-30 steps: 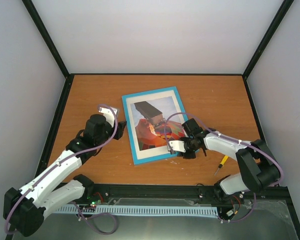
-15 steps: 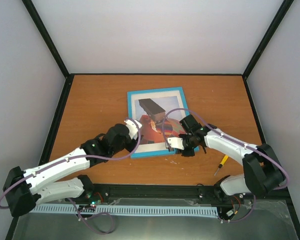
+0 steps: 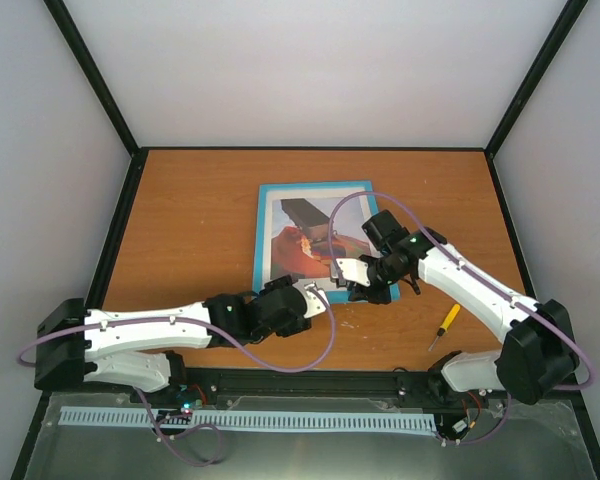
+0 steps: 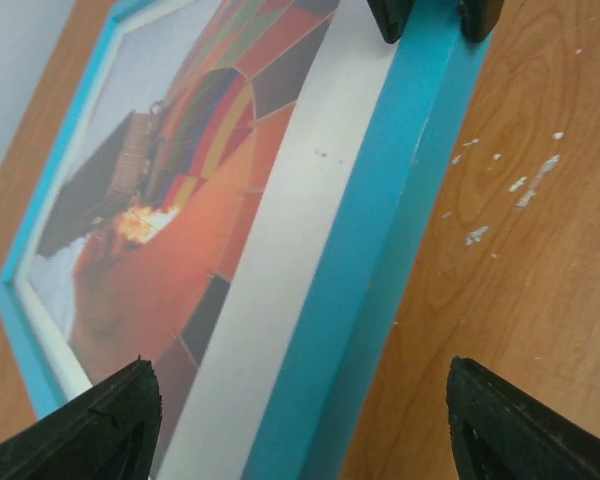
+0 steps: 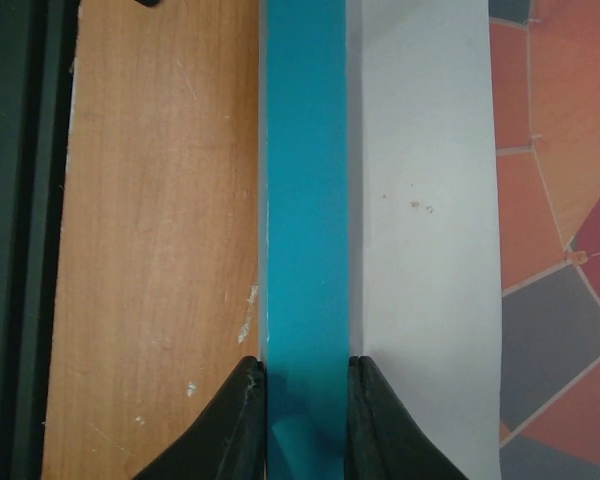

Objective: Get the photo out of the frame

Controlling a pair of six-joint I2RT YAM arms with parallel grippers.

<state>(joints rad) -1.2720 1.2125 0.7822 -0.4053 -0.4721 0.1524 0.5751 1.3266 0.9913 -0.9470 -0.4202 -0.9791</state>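
frame: frame (image 3: 259, 240) is face up mid-table (image 3: 180, 220), blue front showing, back not in view
photo: photo (image 3: 305, 235) is sitting inside the frame behind its white margin, not out yet
right gripper: right gripper (image 5: 305, 400) is pinching the frame's near blue rail, one finger on the outer side and one on the inner lip by the white margin
left gripper: left gripper (image 4: 300, 420) is hanging spread wide, holding nothing, tips on either side of the same rail and clear of it
key relation: near rail is running left-right across the table. The left gripper is pointing along it toward the right gripper's fingers at the rail's far end. The frame body is lying away from both grippers, toward the far wall
long axis: frame's long sides seem to be running near-to-far, hard to be sure from the overhead view
nearer arm: right is already on the frame, left is just beside it
lift: cannot tell whether the near rail is leaving the table
next, judged: frame probably needs turning over to reach the back
other: screwdriver (image 3: 447, 322) is lying right of the frame, untouched
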